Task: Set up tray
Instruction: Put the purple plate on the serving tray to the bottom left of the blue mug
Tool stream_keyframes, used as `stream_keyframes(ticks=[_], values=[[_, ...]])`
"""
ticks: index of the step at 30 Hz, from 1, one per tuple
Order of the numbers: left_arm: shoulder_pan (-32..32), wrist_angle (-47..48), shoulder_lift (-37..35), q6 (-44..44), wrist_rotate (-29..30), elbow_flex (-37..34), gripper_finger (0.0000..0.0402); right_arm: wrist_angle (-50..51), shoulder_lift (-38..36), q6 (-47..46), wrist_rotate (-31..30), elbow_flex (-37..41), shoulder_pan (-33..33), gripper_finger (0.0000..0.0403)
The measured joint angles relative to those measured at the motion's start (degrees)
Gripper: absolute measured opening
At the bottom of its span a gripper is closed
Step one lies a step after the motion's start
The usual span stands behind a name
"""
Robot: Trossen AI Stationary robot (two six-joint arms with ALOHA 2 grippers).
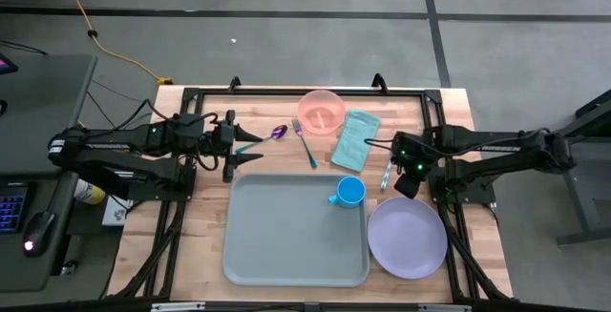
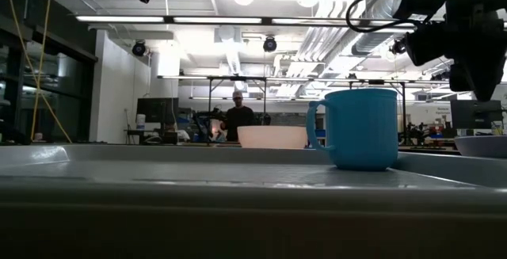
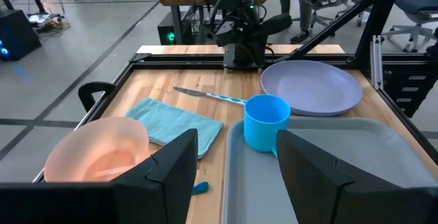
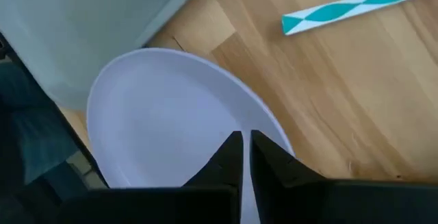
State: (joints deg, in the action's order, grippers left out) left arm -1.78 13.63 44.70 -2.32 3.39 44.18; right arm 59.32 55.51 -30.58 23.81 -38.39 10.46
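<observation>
The tray (image 1: 286,236) lies flat in the middle of the wooden table (image 1: 191,245), a blue cup (image 1: 348,192) standing in its far right corner; the lavender plate (image 1: 408,238) sits just beside its right rim; the right gripper (image 4: 245,157) hangs over that plate, fingers pressed nearly together and empty; the left gripper (image 1: 250,150) waits beyond the tray's far left corner, jaws spread, holding nothing

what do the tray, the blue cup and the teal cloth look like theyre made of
Tray: looks like matte moulded plastic, with rounded corners and a raised rim. Blue cup: likely smooth plastic, uniform colour with a soft sheen. Teal cloth: woven fabric, limp and creased.
</observation>
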Motion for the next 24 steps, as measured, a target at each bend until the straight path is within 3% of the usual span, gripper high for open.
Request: stream_keyframes(ticks=[4,10,15,19,24], values=[[0.0,0.0,0.0,-0.2,0.0,0.0,0.0227,-0.3,0.0,1.8,-1.7,0.0,0.0,0.0047],[0.0,0.6,0.0,-0.6,0.0,0.0,0.0227,-5.4,0.4,3.6,-0.3,0.0,-0.2,0.0136],[0.0,2.1,0.0,-0.9,0.0,0.0,0.0227,-6.2,3.7,7.3,-0.7,0.0,-4.4,0.0195],[-0.1,3.5,0.0,-0.9,0.0,0.0,0.0227,-6.1,8.1,10.9,-2.3,-0.1,-9.5,0.0215],[-0.1,3.4,0.0,-0.9,0.0,0.0,0.0227,-7.1,12.8,11.5,-10.8,-0.1,-14.6,0.0216]])
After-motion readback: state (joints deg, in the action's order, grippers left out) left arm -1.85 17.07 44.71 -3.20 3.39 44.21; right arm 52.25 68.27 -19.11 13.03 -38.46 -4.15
